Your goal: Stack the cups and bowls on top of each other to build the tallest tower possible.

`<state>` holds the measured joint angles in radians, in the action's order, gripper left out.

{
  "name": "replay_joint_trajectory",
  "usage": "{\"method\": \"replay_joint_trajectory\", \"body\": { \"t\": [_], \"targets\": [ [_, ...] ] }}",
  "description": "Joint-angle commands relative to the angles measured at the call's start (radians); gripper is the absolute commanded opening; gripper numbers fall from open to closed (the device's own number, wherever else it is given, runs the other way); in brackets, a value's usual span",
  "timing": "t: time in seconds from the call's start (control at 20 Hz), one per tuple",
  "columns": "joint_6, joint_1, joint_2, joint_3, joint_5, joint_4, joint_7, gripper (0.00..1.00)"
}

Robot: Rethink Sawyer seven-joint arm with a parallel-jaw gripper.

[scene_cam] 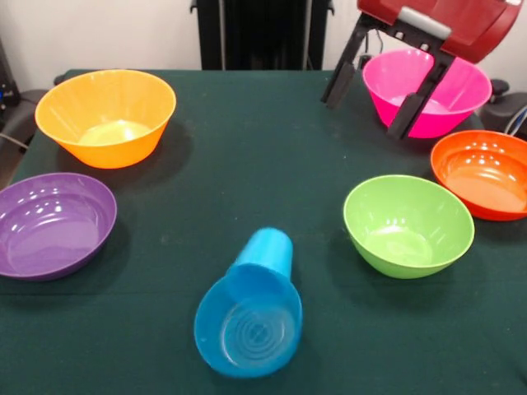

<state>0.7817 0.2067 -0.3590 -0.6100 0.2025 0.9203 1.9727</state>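
A sky-blue ribbed cup (pixel 267 250) lies on its side near the table's front edge. A small blue bowl (pixel 247 329) is joined to its near end, opening toward the camera. The red cup and the small red bowl are out of view. My gripper (pixel 365 117) hangs at the upper right, open and empty. Its left finger is outside the left rim of the pink bowl (pixel 449 82) and its right finger is in front of that bowl. A lime green bowl (pixel 408 224) stands upright right of the blue pile.
A yellow-orange bowl (pixel 107 115) stands at the far left, a purple bowl (pixel 53 222) at the left edge and an orange bowl (pixel 486 173) at the right edge. All stand upright on the dark green table (pixel 247 156).
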Motion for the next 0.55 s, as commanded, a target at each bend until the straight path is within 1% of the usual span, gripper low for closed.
{"method": "replay_joint_trajectory", "body": {
  "t": [0.05,0.15,0.25,0.45,0.55],
  "targets": [
    [-0.065,-0.035,0.023,0.101,-0.075,0.147,0.046,1.0],
    [-0.048,-0.03,-0.005,0.092,-0.075,0.156,0.04,1.0],
    [-0.027,-0.025,-0.054,0.084,-0.073,0.175,0.026,1.0],
    [0.04,-0.008,-0.189,0.055,-0.072,0.188,-0.021,1.0],
    [0.034,0.009,-0.263,0.022,-0.099,0.175,-0.061,1.0]
  ]
}}
